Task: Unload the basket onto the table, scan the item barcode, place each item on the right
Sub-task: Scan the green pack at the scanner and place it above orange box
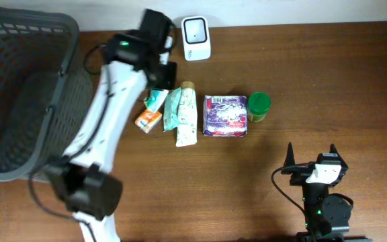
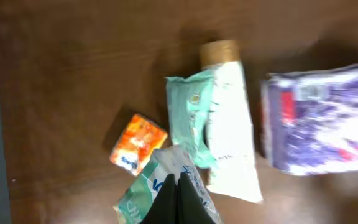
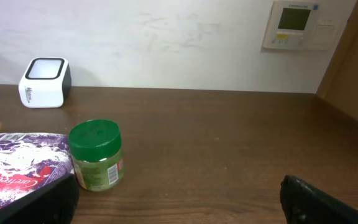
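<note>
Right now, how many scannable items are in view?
6: teal pouch in the left gripper, orange packet beside it, then in a row mint-green pack, white tube, purple pack, green-lidded jar. More may be hidden.

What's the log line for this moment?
left pincer: shut on green packet | right pincer: open, holding nothing | scanner: not yet reached

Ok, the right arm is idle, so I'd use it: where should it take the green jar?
Probably by the round lid of the green jar, from above: it stands upright, and the purple packet crowds its left side, so close front-to-back.
</note>
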Motion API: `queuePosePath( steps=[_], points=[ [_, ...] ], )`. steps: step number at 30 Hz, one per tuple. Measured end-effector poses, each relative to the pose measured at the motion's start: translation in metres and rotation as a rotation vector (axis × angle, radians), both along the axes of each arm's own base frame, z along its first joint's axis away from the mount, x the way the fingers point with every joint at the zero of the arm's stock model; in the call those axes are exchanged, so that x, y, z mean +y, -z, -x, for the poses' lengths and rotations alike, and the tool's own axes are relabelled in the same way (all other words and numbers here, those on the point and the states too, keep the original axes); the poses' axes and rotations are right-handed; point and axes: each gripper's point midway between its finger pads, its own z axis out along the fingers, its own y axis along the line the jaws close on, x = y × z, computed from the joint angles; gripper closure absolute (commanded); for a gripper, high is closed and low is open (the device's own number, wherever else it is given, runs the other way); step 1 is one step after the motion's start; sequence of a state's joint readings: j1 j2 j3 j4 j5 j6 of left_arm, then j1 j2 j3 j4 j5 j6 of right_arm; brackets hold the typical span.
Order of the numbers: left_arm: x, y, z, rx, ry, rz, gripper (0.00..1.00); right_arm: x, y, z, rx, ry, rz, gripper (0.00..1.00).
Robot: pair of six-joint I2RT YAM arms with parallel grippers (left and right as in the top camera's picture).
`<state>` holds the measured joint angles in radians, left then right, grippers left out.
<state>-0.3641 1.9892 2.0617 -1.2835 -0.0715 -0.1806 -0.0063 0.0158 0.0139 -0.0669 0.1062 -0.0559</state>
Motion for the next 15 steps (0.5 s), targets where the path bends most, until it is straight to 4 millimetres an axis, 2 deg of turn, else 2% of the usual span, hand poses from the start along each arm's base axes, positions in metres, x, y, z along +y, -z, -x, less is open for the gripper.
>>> queuePosePath(
  steps=[2,3,4,5,6,10,11,13,14,15],
  points=[
    [0.000,0.033,-0.012,0.028,-0.006,-0.092,1.00,0.000,0.000,0.000,0.000,0.000,0.001,0.02],
    [0.001,0.040,-0.021,0.008,-0.014,-0.114,1.00,0.000,0.000,0.000,0.000,0.000,0.000,0.02],
    [0.003,0.052,-0.041,-0.036,-0.035,-0.150,1.00,0.000,0.000,0.000,0.000,0.000,0.000,0.01],
    [0.005,0.059,-0.047,-0.042,-0.042,-0.167,1.00,0.000,0.000,0.000,0.000,0.000,0.000,0.02],
    [0.005,0.067,-0.064,-0.089,-0.060,-0.177,1.00,0.000,0.000,0.000,0.000,0.000,0.000,0.01],
    [0.005,0.085,-0.078,-0.108,-0.073,-0.198,0.97,0.000,0.000,0.000,0.000,0.000,0.001,0.02],
    [0.005,0.091,-0.079,-0.099,-0.073,-0.205,0.86,0.000,0.000,0.000,0.000,0.000,0.000,0.02],
    [0.007,0.104,-0.077,-0.068,-0.067,-0.225,0.79,0.000,0.000,0.000,0.000,0.000,0.000,0.02],
    [0.008,0.111,-0.073,-0.042,-0.068,-0.234,0.66,0.000,0.000,0.000,0.000,0.000,0.000,0.02],
    [0.010,0.117,-0.069,-0.019,-0.065,-0.244,0.61,0.000,0.000,0.000,0.000,0.000,0.000,0.02]
  ],
)
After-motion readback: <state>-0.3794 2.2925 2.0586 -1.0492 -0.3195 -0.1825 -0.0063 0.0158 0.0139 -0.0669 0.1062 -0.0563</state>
